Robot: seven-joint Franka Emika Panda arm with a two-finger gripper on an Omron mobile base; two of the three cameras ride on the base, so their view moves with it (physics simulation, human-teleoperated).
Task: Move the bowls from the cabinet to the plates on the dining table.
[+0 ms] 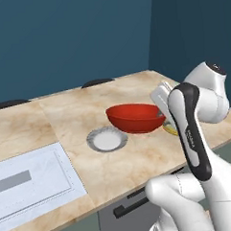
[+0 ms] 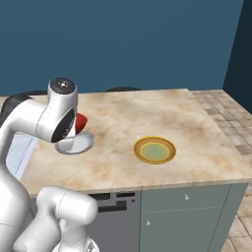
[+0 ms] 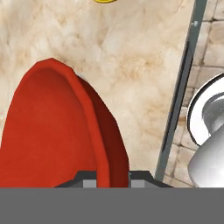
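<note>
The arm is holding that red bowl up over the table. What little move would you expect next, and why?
Probably a short carry toward the grey plate, then down. The gripper is clamped on the rim of the red bowl, which hangs above the dining table beside that plate, not yet over it. The yellow plate is also bare, so it could be the target instead.

Both base views look forward and down from behind the arm, sharing the table (image 1: pixel 139 159); the hand view hangs close above it.
</note>
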